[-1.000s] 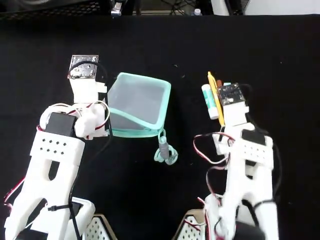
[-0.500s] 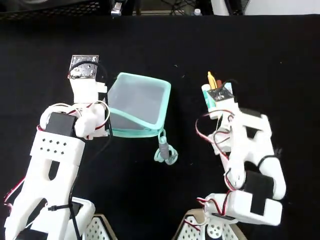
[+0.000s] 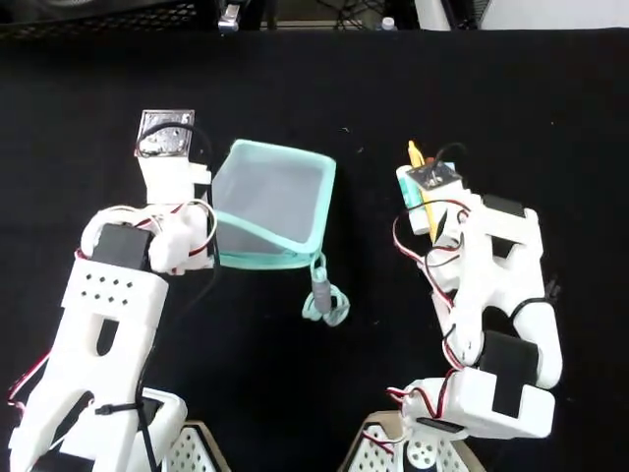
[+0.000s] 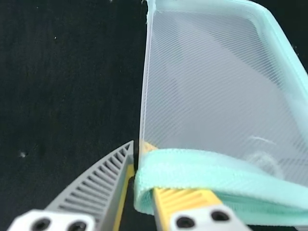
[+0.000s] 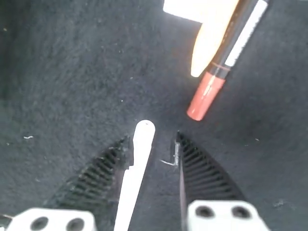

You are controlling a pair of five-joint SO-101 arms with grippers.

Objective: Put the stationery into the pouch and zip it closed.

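A mint mesh pouch lies open left of centre, its zip pull and cord trailing toward the front. My left gripper is shut on the pouch's thick rim at its left edge. The stationery lies in a bundle on the right: a yellow-tipped piece, a red-capped marker and a white stick. My right gripper hangs open just over the cloth, with the white stick between its fingers, close to one finger. The right wrist covers much of the bundle from above.
Black cloth covers the whole table. The arms' bases stand at the front edge. Bare cloth lies between the pouch and the stationery and along the far side.
The right arm has folded up and its wrist has shifted left, down over the stationery. The left arm and the pouch have kept still.
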